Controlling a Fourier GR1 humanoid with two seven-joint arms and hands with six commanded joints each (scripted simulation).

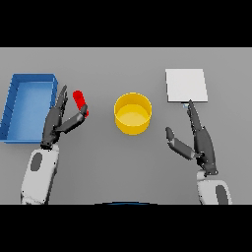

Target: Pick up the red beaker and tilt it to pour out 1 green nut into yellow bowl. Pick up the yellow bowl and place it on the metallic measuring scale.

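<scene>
Left hand: at 9 o'clock, thumb and fingers still open by the red beaker, tilted.
Right hand: at 4 o'clock, fingers straight, holding nothing.
Yellow bowl: table centre.
Scale: 2 o'clock.
Blue tray: 9 o'clock edge.

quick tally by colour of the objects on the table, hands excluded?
Red: 1, the red beaker
Yellow: 1, the yellow bowl
Blue: 1, the blue tray
Metallic pale grey: 1, the measuring scale
Green: 0 visible, no nut shows in this view
Total: 4
</scene>
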